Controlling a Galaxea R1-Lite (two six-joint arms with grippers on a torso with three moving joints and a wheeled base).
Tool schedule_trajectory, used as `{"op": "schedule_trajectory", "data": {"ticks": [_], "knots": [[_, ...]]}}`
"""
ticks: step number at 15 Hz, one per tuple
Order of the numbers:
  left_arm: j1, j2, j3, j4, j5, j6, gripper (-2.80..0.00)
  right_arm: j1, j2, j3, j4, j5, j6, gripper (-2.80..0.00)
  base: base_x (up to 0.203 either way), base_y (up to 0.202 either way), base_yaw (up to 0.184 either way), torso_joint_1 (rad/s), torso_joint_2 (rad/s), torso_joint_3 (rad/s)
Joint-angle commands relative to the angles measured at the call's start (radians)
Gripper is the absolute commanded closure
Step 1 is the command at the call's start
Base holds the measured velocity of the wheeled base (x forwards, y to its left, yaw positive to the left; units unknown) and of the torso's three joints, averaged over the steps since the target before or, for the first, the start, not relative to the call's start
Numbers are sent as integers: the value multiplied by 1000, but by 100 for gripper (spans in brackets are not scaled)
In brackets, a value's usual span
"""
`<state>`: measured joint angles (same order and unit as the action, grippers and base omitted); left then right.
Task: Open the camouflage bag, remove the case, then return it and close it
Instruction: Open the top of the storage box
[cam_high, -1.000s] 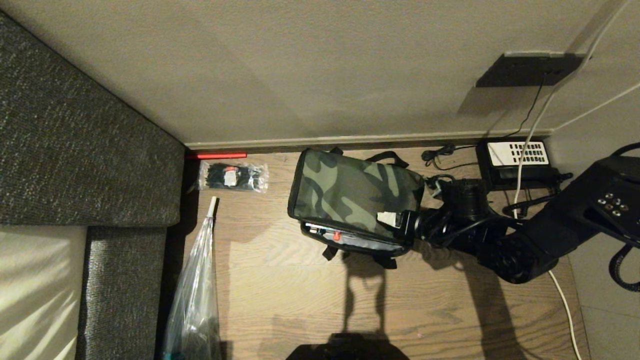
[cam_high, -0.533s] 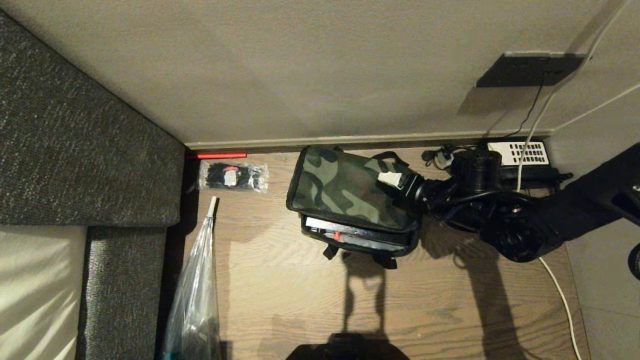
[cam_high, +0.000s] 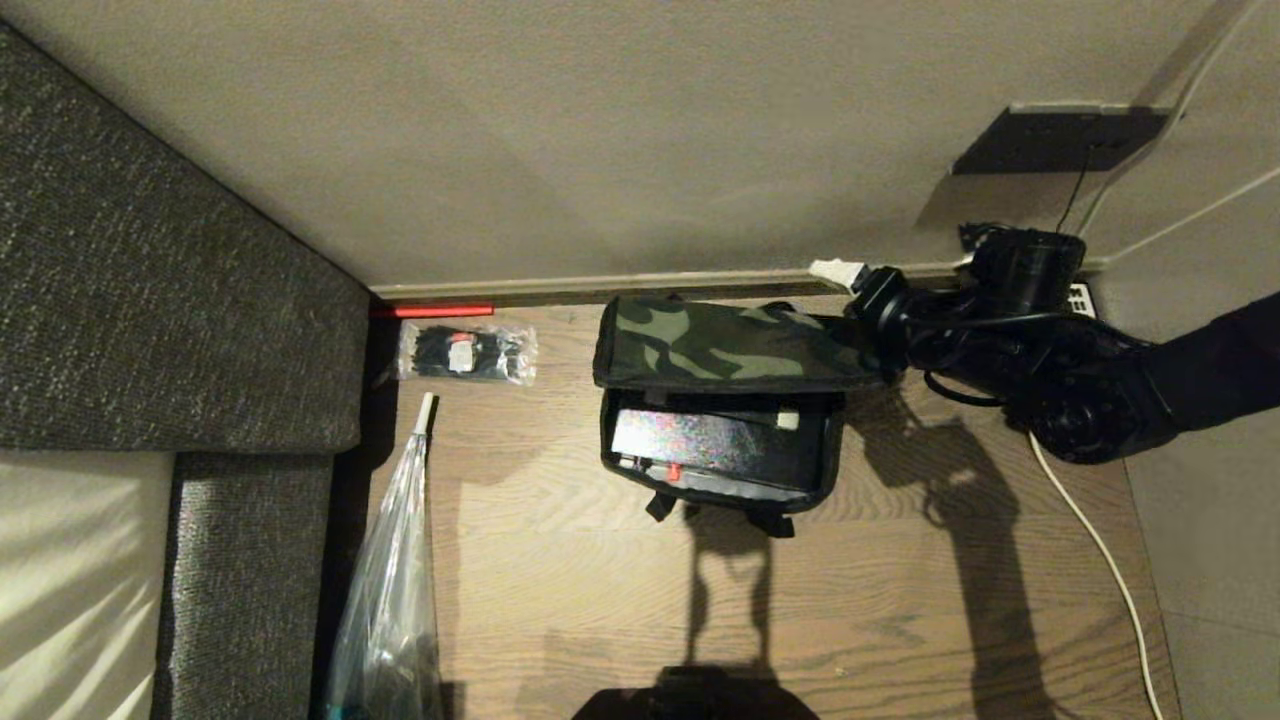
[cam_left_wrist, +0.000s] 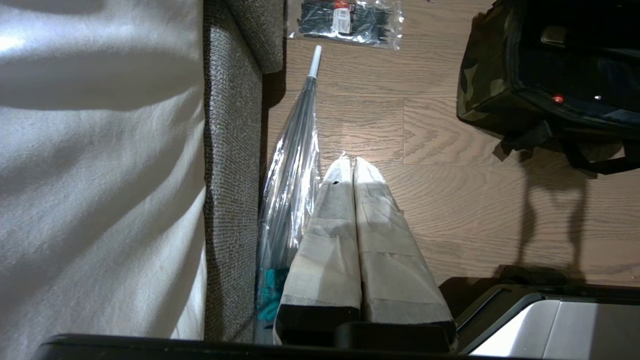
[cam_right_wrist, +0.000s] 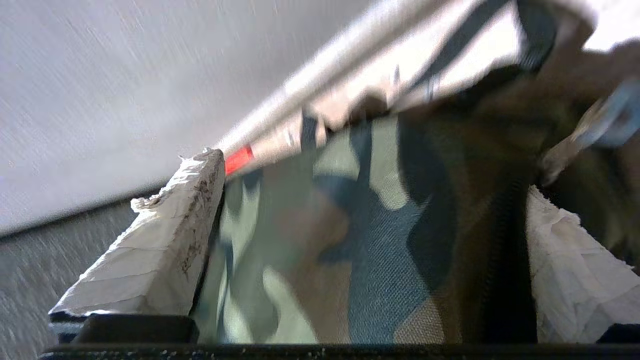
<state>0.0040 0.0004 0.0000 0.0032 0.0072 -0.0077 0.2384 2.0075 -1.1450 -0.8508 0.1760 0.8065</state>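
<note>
The right gripper (cam_high: 850, 285), fingers spread either side of the raised lid of the camouflage bag (cam_high: 720, 345), leaves the case (cam_high: 700, 440) lying lengthwise below, toward its left.

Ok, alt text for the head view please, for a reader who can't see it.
The right end effector, open, lifts the lid of the camouflage bag on a wooden floor by the wall, exposing the black case inside. A transparent umbrella lies left, beside a sofa.
</note>
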Motion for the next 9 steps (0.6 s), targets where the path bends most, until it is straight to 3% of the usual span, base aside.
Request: {"op": "schedule_trajectory", "data": {"ticks": [1, 9], "knots": [[1, 0, 3, 0, 1, 0, 0, -16, -13, -27, -17, 0, 3, -280, 0, 0, 0, 0, 0, 0], [1, -2, 3, 0, 1, -1, 0, -30, -35, -45, -33, 13, 3, -280, 0, 0, 0, 0, 0, 0]]}}
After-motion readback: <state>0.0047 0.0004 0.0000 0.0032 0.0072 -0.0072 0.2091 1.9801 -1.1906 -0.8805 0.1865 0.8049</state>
